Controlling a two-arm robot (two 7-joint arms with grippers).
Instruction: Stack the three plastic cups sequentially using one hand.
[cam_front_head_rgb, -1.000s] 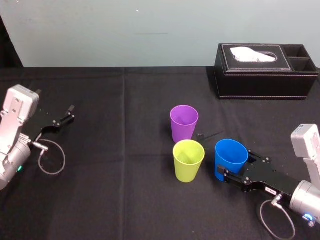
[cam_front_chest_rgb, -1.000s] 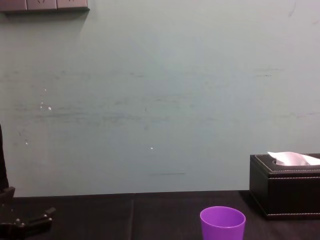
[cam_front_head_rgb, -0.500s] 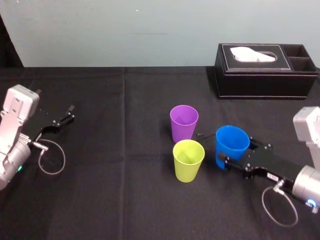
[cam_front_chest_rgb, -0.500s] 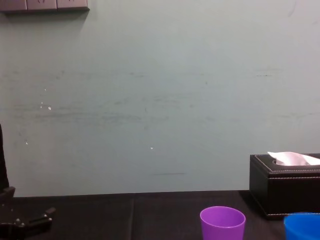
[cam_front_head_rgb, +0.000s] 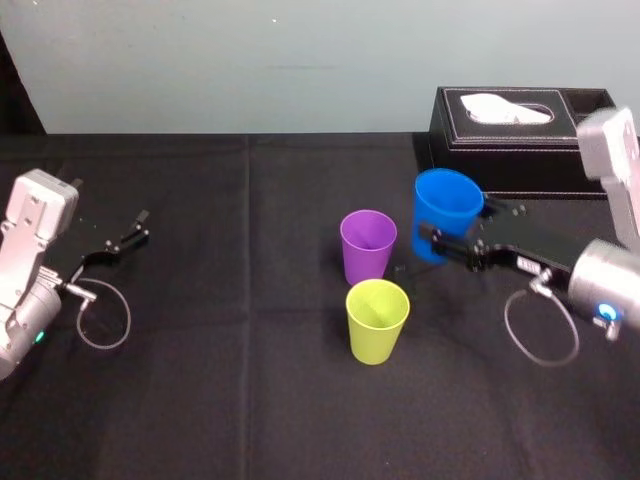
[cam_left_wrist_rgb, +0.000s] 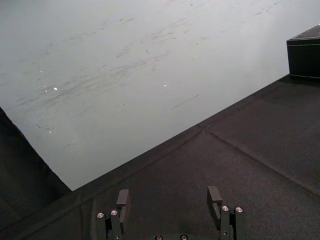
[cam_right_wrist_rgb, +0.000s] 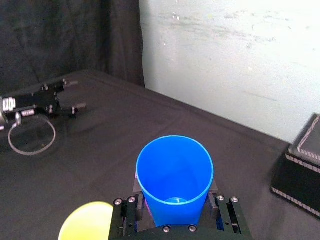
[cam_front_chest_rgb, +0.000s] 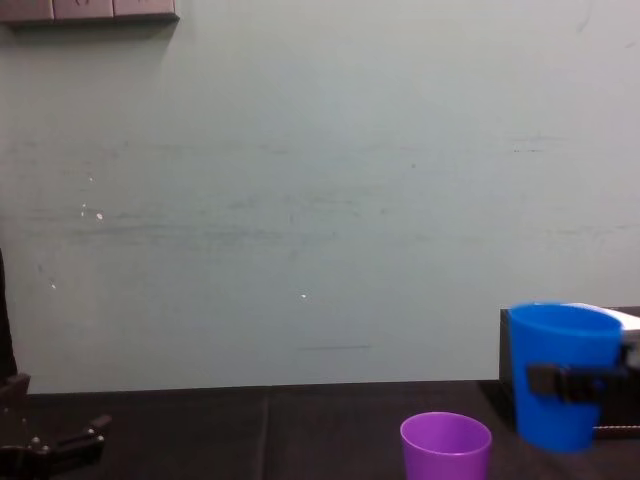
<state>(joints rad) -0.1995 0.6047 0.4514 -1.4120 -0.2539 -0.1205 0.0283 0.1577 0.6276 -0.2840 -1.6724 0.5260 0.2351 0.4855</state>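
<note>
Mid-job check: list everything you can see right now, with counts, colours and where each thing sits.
black tablecloth: one, black, covering the work surface.
purple tapered plastic cup: one, purple, standing near the cloth's centre.
yellow-green tapered plastic cup: one, yellow-green, standing just in front of the purple cup.
blue tapered plastic cup: one, blue, upright in the air, right of the purple cup.
black leather tissue box: one, black, far right corner, white tissue on top.
right gripper: one, black, shut on the blue cup.
left gripper: one, black, open, parked at the left.
</note>
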